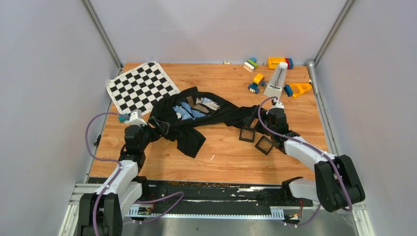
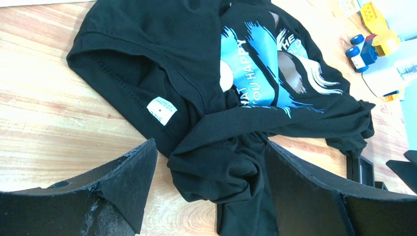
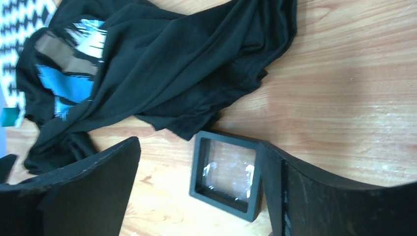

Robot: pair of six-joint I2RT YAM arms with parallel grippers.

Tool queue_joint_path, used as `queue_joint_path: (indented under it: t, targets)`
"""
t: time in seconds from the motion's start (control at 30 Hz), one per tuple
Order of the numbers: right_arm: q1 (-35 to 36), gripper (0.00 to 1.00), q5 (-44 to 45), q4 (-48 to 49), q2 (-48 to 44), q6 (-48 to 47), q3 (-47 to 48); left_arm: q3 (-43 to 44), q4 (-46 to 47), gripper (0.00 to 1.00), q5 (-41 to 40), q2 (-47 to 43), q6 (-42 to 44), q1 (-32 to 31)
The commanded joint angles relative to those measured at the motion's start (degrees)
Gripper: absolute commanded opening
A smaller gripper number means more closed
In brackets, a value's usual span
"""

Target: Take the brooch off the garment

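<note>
A crumpled black T-shirt of soft cloth [image 1: 196, 118], printed in blue, white and grey, lay stretched across the middle of the pale wooden table [image 1: 231, 157]. Its far-left part lay near a black-and-white chequered mat [image 1: 141, 87]. The left gripper [image 2: 209, 147] was low at the shirt's near-left end, its two black fingers [image 2: 123, 182] standing wide apart. A bunched fold of the black cloth lay between them, close against one finger and clear of the other, and nothing was clamped. On the cloth beyond, a small pale round patch that looked to be the white disc brooch [image 2: 225, 77] sat against the edge of the blue print, partly tucked under a fold. Whether it truly was the brooch could not be told for sure, and the overhead view showed it only as a small white patch. A small white fabric label [image 2: 162, 111] showed inside the shirt's hem. The right gripper [image 3: 199, 145] was low at the shirt's other end, its jaws likewise spread wide and holding nothing. A square black frame with a clear film centre [image 3: 226, 172] lay flat on the wood between its fingers, just beside one of them and just beside the shirt's hem. A second black square frame [image 1: 264, 144] lay near it. Coloured plastic toy blocks [image 1: 278, 62] and a white tapered upright object [image 1: 277, 78] stood at the table's far right.
</note>
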Motion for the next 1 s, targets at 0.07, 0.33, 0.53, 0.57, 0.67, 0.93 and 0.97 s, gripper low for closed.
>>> queue_joint_path:
  t: [0.07,0.33,0.53,0.57,0.67,0.93,0.97]
  targets:
    - [0.9,0.80,5.6,4.0,7.1,-0.9,3.3,2.1,2.5,0.84,-3.8,0.0,-1.3,0.3]
    - [2.7,0.80,7.9,3.9,17.4,-1.8,9.1,9.9,-7.0,0.89,-12.5,6.7,-2.4,0.3]
    - [4.6,0.77,7.8,2.5,23.6,-2.6,13.3,16.2,-9.1,0.90,-14.2,16.5,-3.3,0.3]
    - [4.9,0.72,7.4,1.9,24.3,-2.9,13.9,16.7,-8.2,0.90,-14.1,17.5,-3.5,0.3]
    - [5.3,0.44,5.8,0.9,24.4,-4.2,14.8,19.7,-8.3,0.90,-14.8,23.4,-3.5,0.3]
    - [5.3,0.00,12.8,-0.3,16.8,-3.5,11.5,23.1,-8.1,0.86,-16.8,31.7,-3.9,2.0]
    - [5.3,0.00,14.1,0.2,15.3,-3.2,10.6,22.7,-7.6,0.86,-17.5,31.8,-3.9,2.2]
